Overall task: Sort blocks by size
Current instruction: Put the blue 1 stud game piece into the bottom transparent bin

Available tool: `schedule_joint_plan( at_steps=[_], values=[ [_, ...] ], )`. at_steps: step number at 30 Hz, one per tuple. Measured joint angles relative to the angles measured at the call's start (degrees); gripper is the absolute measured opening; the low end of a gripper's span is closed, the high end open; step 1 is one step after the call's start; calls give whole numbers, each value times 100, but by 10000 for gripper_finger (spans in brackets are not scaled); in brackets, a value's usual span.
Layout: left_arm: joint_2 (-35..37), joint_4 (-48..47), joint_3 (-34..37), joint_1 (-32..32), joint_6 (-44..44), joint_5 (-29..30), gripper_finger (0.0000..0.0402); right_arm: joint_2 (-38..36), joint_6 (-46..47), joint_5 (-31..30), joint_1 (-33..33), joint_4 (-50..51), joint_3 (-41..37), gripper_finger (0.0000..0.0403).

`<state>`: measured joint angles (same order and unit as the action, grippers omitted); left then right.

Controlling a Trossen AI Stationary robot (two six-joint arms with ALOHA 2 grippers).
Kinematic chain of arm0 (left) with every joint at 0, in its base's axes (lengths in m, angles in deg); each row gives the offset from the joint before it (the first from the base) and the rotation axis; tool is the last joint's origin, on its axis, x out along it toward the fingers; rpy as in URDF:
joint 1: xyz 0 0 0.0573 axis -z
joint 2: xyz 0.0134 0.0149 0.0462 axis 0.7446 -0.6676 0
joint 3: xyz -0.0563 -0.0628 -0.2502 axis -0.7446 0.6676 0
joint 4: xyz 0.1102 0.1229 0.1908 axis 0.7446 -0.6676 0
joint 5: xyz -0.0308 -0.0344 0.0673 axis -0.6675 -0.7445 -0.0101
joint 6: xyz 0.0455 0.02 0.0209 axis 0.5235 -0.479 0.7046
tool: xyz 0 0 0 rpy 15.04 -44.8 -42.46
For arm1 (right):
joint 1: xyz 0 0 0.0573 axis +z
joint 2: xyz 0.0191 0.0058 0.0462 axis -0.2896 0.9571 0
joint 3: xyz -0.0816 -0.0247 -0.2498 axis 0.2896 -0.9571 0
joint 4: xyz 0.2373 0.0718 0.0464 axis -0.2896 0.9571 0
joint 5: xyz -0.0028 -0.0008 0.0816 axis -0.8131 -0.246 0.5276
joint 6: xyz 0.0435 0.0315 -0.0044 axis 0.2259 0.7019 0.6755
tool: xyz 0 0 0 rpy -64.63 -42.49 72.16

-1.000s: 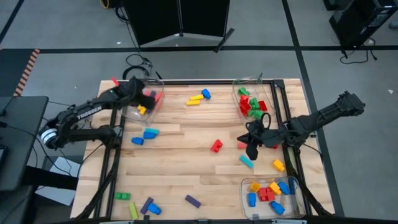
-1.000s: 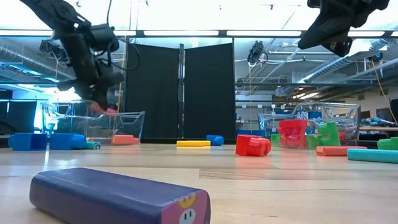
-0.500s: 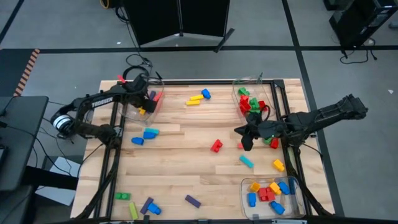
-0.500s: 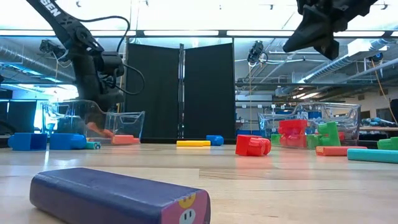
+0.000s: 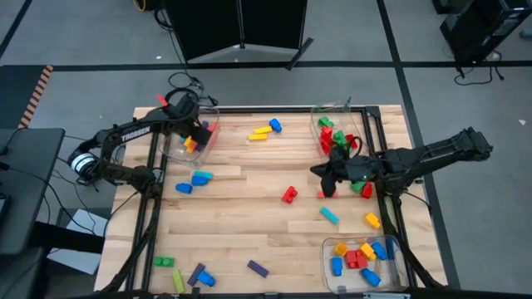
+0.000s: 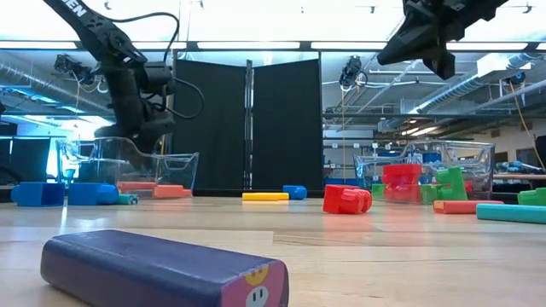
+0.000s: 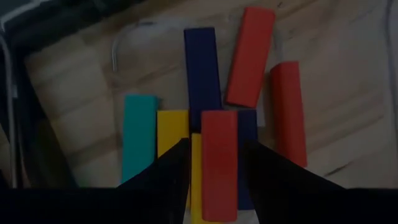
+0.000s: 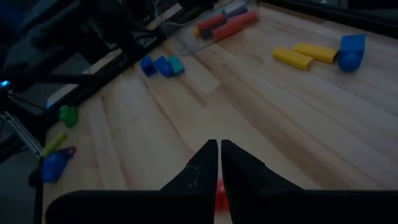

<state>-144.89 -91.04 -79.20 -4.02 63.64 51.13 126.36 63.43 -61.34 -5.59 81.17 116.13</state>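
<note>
My left gripper point(image 5: 194, 133) hangs open over the clear bin point(image 5: 174, 150) at the table's far left, pointing steeply down. In the left wrist view its fingers point(image 7: 214, 144) stand on either side of a red bar point(image 7: 219, 165), which lies on yellow, blue, teal and red bars in the bin. My right gripper point(image 5: 323, 181) is shut and hovers above the table right of the middle, with nothing visible in it point(image 8: 219, 149). A red block point(image 5: 288, 194) and a teal bar point(image 5: 330, 216) lie loose near it.
A clear bin of red and green blocks point(image 5: 317, 114) stands at the far right, and one of mixed blocks point(image 5: 326, 249) at the near right. Loose blocks lie at the far middle point(image 5: 264, 130), left point(image 5: 195, 178) and near left point(image 5: 199, 276). A purple bar point(image 6: 162, 269) lies nearest the low camera.
My left gripper has let go of the red bar, which has fallen into the far-left bin and now lies on the bars there. My right gripper has stayed shut and gone a little toward the table's far edge and left, away from the teal bar.
</note>
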Motion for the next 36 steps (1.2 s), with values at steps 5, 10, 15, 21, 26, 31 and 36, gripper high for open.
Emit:
schedule_joint_plan(
  at_steps=[5,10,15,21,26,31,36],
  values=[
    [2,-106,-106,0,-1,-98,151,0,0,3,-80,-60,0,34],
    [2,-103,-107,0,6,-107,152,2,-2,3,-127,-57,0,33],
    [2,-86,-107,0,183,-107,155,1,-180,-15,-138,-55,0,32],
    [2,-86,-107,0,258,-49,199,1,-225,-24,-138,-52,0,30],
    [2,89,-107,0,536,13,248,0,-236,-35,-138,-52,0,26],
    [54,38,-110,0,735,13,266,2,-238,-71,-138,-52,0,28],
    [279,-64,-299,0,798,52,266,2,-238,-383,-257,-329,0,29]
  ],
)
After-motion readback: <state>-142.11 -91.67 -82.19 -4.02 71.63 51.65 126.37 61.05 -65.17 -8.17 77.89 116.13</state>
